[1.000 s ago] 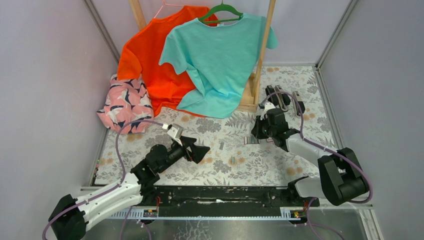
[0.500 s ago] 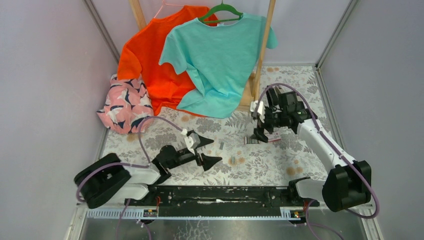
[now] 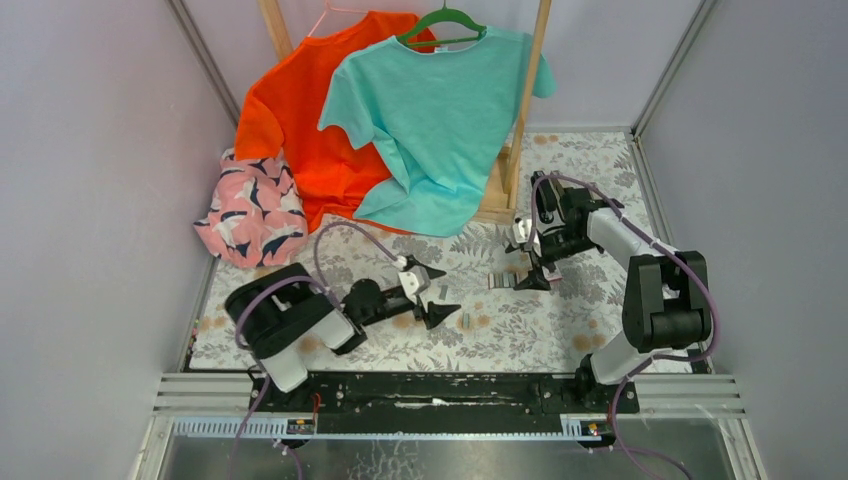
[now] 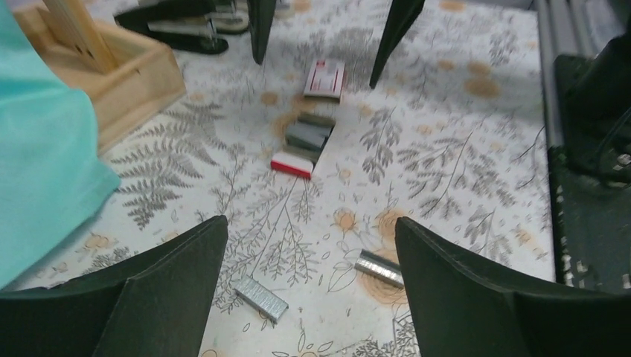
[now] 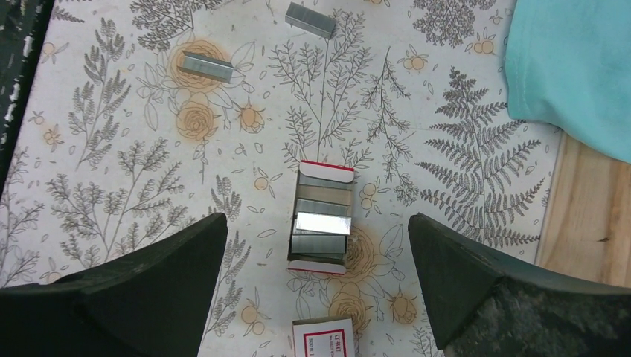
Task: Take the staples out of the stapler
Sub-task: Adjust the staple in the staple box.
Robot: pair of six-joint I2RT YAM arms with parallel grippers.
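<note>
Silvery staples (image 5: 208, 67) (leaf-and-flower-print table (image 3: 545, 335))

The right pincer (image 5: 316, 222) stands wide apart above an open tray (image 5: 325, 168) of staple strips on the flowered table (image 5: 111, 149). Two loose staples (image 5: 207, 67) lie left of the tray, a small box (image 5: 324, 338) just right.

A robot-lab test cell: plain grey walls (image 3: 90, 150), aluminium rail (image 3: 200, 395), floral tablecloth (image 3: 540, 335) (wooden clothes rack (image 3: 522, 130) behind)

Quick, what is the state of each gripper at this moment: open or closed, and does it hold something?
Left gripper: open, holding nothing.
Right gripper: open, holding nothing.
</note>
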